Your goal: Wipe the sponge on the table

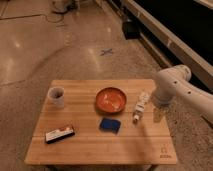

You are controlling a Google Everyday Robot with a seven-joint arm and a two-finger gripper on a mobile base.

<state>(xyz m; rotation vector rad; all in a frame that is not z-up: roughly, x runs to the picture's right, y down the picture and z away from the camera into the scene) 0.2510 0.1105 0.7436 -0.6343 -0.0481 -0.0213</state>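
Note:
The dark blue sponge (pixel 110 125) lies flat on the light wooden table (pixel 85 142), just in front of the orange plate. My white gripper (pixel 136 118) reaches in from the right on the white arm (pixel 172 85) and points down at the tabletop. Its tip is a short way to the right of the sponge and apart from it. Nothing is visibly held.
An orange plate (pixel 111 99) sits mid-table behind the sponge. A white cup (pixel 56 96) stands at the back left. A black-and-white block with a red stripe (pixel 60 134) lies front left. A dark logo (pixel 165 151) marks the front right corner. Speckled floor surrounds the table.

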